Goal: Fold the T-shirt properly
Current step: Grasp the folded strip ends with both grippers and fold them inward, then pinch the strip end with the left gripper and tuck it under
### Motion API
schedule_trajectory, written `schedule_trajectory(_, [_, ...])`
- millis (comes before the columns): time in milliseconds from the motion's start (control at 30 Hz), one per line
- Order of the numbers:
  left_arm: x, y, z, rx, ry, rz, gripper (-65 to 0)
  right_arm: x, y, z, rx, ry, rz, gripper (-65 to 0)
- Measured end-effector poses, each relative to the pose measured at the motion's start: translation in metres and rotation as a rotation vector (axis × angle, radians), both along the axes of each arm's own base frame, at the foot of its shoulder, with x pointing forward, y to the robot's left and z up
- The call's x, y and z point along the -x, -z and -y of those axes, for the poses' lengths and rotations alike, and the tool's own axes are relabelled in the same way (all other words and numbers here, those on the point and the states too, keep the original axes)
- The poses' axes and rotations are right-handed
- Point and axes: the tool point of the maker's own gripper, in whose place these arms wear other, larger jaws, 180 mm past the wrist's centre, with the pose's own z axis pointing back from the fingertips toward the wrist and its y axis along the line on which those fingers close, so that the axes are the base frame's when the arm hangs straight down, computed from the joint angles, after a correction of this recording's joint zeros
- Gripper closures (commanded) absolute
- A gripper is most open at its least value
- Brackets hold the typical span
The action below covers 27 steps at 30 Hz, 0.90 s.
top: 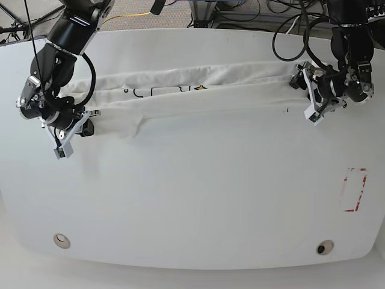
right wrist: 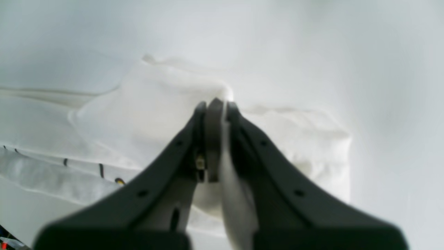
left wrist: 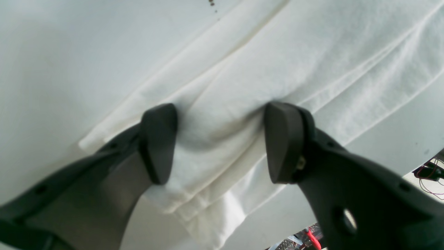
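The white T-shirt point(top: 210, 90) lies folded into a long narrow strip across the far part of the table, with a bit of dark print showing near its middle. My right gripper point(top: 90, 125) is at the strip's left end. In the right wrist view this gripper point(right wrist: 215, 104) is shut on a raised fold of the T-shirt point(right wrist: 145, 104), with white cloth pinched between its pads. My left gripper point(top: 296, 84) is at the strip's right end. There it point(left wrist: 220, 111) stands open, its fingertips pressed down on either side of a bulge of the T-shirt point(left wrist: 312, 52).
The white table point(top: 192, 198) carries a red rectangular mark point(top: 354, 189) at the right. Two round holes point(top: 60, 241) point(top: 325, 247) sit near its front edge. Cables run behind the far edge point(top: 240, 12).
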Motion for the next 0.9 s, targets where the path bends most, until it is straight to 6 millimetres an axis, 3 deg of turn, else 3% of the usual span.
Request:
schedule_trajectory(167, [-0.001, 0.000, 0.000, 0.000, -0.001, 0.000, -37.2, 0.027, 0.008, 0.000, -0.036, 0.010, -0.041, 0.0])
schedule_trajectory(267, [-0.001, 0.000, 0.000, 0.001, -0.001, 0.001, -37.2, 0.037, 0.014, 0.003, -0.049, 0.028, -0.057, -4.6])
schedule_trajectory(333, [-0.001, 0.000, 0.000, 0.001, -0.001, 0.000, -37.2, 0.044, 0.017, 0.005, -0.053, 0.038, -0.067, -10.5])
schedule_trajectory(533, [-0.001, 0.000, 0.000, 0.000, -0.001, 0.000, -37.2, 0.044, 0.015, 0.014, -0.045, 0.069, -0.039, -41.1])
schedule_trajectory(633, [-0.001, 0.000, 0.000, 0.000, -0.001, 0.001, -37.2, 0.041, 0.008, 0.024, -0.054, 0.106, -0.002, -49.8])
schedule_trajectory(800, [-0.007, -0.003, -0.002, -0.015, 0.002, 0.007, -37.2, 0.051, -0.005, 0.058, -0.018, 0.194, 0.022, -49.9])
schedule_trajectory(900, [-0.012, -0.006, -0.003, -0.019, 0.002, 0.016, -37.2, 0.046, -0.024, 0.049, -0.027, 0.161, 0.076, -47.1])
